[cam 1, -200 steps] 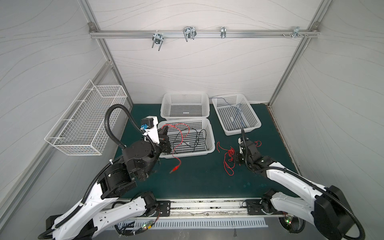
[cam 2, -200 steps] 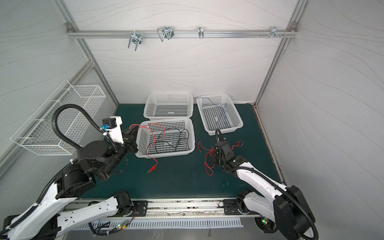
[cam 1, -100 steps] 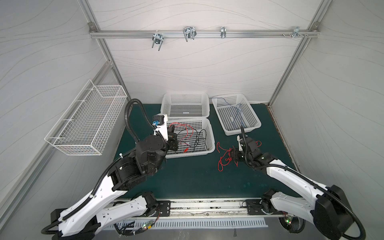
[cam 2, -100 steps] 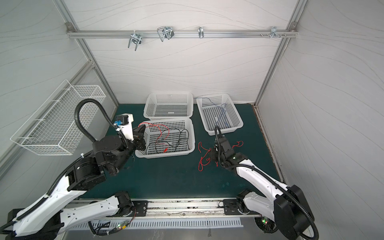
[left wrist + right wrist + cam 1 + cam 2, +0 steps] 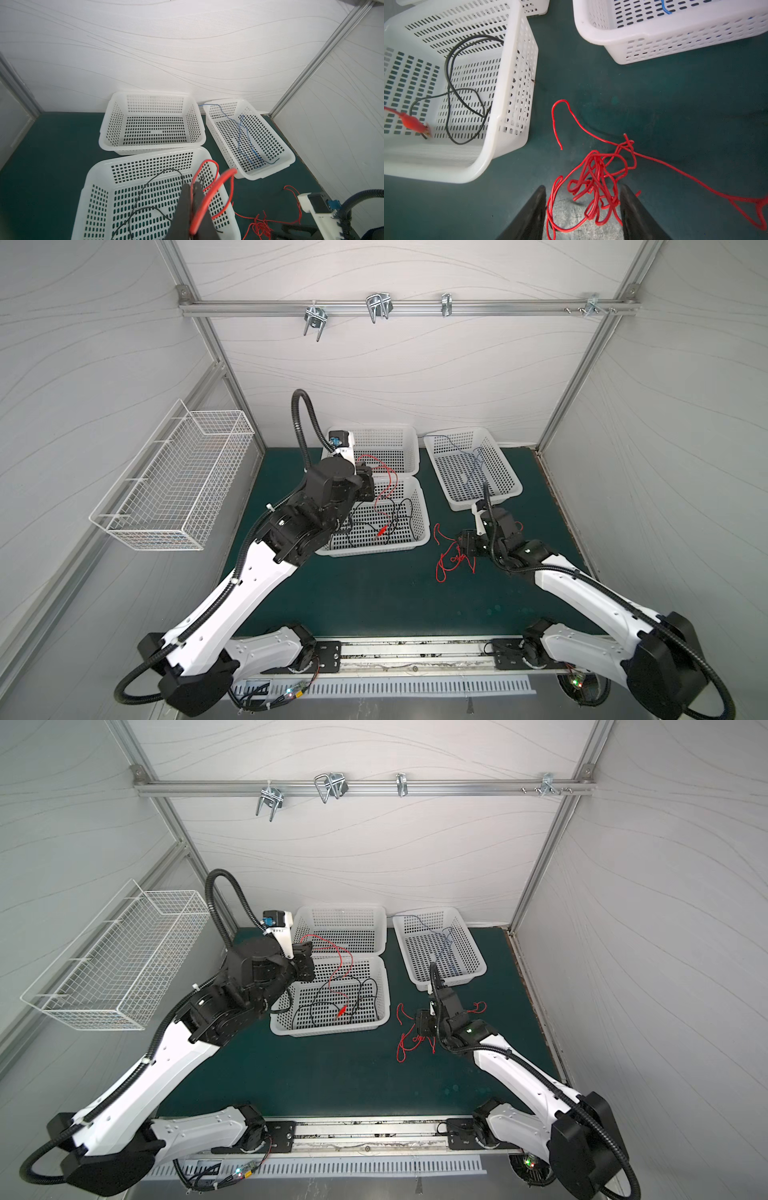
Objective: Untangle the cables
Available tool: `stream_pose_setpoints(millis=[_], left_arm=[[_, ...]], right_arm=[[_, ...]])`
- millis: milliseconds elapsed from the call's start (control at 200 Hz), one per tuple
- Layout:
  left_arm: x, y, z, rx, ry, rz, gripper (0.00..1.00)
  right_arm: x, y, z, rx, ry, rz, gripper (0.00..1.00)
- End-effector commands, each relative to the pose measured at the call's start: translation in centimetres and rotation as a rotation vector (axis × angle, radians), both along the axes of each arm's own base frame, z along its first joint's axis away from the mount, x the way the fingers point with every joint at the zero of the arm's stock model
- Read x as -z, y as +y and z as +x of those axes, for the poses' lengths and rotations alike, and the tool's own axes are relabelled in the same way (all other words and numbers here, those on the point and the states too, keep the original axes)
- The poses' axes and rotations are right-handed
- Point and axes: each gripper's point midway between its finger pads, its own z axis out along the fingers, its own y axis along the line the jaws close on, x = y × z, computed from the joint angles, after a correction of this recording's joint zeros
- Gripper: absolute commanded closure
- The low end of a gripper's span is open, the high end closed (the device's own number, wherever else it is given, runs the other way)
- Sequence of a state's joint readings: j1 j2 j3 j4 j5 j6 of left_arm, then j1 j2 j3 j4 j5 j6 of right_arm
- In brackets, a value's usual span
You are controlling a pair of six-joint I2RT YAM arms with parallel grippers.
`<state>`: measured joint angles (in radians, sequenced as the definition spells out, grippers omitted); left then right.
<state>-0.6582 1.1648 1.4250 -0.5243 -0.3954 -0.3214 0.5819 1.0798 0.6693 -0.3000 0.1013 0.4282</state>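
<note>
Knot of thin bright-red flexible cables [image 5: 600,182]: on dark green mat [image 5: 675,104], beside front white perforated plastic basket [image 5: 512,83]. Right gripper [image 5: 582,187]: jaws apart, straddling knot, gripping nothing. Left gripper [image 5: 192,185]: clamped on red clip-ended lead [image 5: 216,180], which dangles into basket holding thin black cable [image 5: 450,83]. Handling, judged: light, limp, snag-prone. Take hold at loose hooked end [image 5: 556,116], not knot core.

Tangled cables [image 5: 596,172] lie on the mat [image 5: 374,605], right of the near basket [image 5: 374,551].
</note>
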Motion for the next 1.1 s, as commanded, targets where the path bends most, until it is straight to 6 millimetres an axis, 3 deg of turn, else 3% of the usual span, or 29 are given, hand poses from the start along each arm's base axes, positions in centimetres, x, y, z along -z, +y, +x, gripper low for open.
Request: stream_pose_setpoints(millis=[0,300,365,385,610,755,915,1096], left_arm=[[-2.8,-1.8,2.0,0.060,-0.037,-0.117,1.00],[-4.2,-3.5,9.9,0.086,-0.018,-0.205,1.00],[-4.0,-3.4,11.9,0.089,-0.006,-0.228,1.00],[-5.0,-3.3,12.4,0.093,-0.026,-0.240,1.00],[-6.2,-3.0,19.9,0.154,-0.042,-0.378,1.00],[-5.7,-2.0,25.0,0.163,-0.047,-0.461,1.00],[-2.5,0.0,29.2,0.109,-0.038,-0.478,1.00],[3.8,2.3,31.5,0.034,0.059,-0.395,1.00]], right_arm=[[-1.2,0.6,0.2,-0.051,-0.026,0.011,0.42],[-0.2,2.3,0.6,-0.140,-0.002,0.020,0.42],[0.1,2.3,0.5,-0.143,0.009,0.021,0.42],[0.1,2.3,0.6,-0.141,0.011,0.021,0.42],[1.3,1.5,1.2,-0.091,0.019,0.011,0.42],[1.5,1.4,2.1,-0.041,0.029,0.013,0.42],[2.0,1.9,3.5,-0.013,0.034,0.016,0.42],[2.8,2.9,5.0,-0.012,0.068,0.006,0.43]])
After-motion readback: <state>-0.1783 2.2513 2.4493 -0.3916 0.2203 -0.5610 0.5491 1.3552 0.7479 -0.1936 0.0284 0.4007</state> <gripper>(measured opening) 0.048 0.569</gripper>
